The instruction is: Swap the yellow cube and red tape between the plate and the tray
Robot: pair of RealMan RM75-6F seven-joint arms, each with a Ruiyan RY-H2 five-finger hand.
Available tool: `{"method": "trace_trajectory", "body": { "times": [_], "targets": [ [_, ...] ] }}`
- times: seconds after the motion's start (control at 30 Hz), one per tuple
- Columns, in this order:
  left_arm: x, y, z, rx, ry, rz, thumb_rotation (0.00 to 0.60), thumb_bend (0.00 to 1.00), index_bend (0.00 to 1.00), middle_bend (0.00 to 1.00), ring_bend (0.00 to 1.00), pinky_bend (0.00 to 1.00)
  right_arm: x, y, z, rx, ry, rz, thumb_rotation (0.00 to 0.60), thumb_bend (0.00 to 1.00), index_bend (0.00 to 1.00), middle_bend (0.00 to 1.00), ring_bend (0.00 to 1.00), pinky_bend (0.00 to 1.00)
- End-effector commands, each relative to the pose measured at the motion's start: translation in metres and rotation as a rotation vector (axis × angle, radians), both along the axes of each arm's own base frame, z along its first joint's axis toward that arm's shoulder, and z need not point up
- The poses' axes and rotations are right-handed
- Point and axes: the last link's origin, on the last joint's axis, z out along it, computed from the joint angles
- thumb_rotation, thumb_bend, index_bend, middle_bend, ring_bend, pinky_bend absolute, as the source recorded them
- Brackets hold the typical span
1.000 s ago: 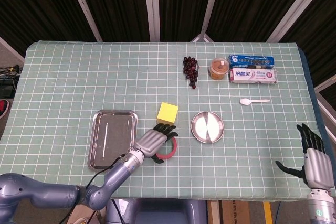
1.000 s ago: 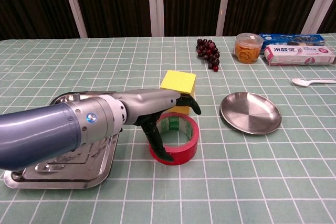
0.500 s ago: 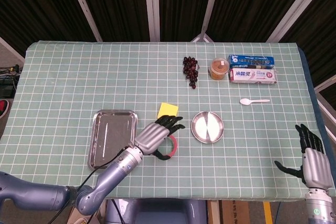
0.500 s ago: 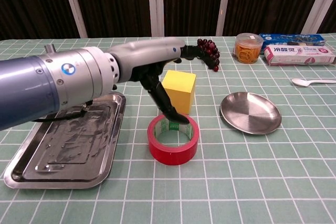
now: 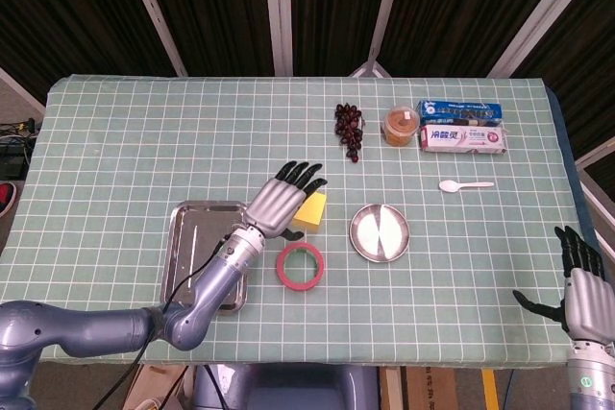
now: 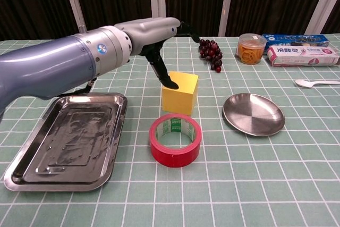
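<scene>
The yellow cube (image 6: 180, 95) stands on the table between the steel tray (image 6: 64, 144) and the round steel plate (image 6: 253, 114). In front of it the red tape (image 6: 175, 140) lies flat on the cloth, free of any hand. My left hand (image 6: 154, 30) hovers over the cube's left side with fingers spread and holds nothing; its thumb tip points down at the cube's top edge. In the head view the left hand (image 5: 282, 201) partly covers the cube (image 5: 311, 212), with the tape (image 5: 300, 265) below. My right hand (image 5: 581, 280) hangs open at the table's right front corner. Tray and plate are empty.
At the back of the table lie dark grapes (image 5: 349, 129), an orange-filled jar (image 5: 401, 125) and two toothpaste boxes (image 5: 463, 132). A white spoon (image 5: 463, 184) lies right of the plate (image 5: 379, 232). The tray (image 5: 197, 247) sits under my left forearm.
My left hand has left the red tape, risen and moved back over the yellow cube. The tape stays on the table. My right hand has sunk slightly.
</scene>
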Motion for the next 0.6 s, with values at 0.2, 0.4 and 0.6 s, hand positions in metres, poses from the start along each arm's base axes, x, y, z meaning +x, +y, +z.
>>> {"method": "trace_trajectory", "body": {
  "times": [0.2,0.4,0.6],
  "targets": [
    [-0.011,0.015,-0.033,-0.073,0.017,0.061,0.6,0.0,0.16,0.0,0.0,0.0,-0.001,-0.001,-0.002,-0.001,0.001,-0.016,0.6,0.0,0.03,0.0,0.0,0.0],
    [-0.017,0.019,-0.044,-0.1,0.018,0.084,0.6,0.0,0.16,0.0,0.0,0.0,-0.001,-0.001,-0.001,-0.004,0.002,-0.02,0.6,0.0,0.03,0.0,0.0,0.0],
    [-0.018,0.021,-0.053,-0.097,0.019,0.075,0.6,0.0,0.15,0.01,0.0,0.07,-0.001,-0.001,-0.002,-0.009,-0.002,-0.021,0.6,0.0,0.03,0.0,0.0,0.0]
  ]
}}
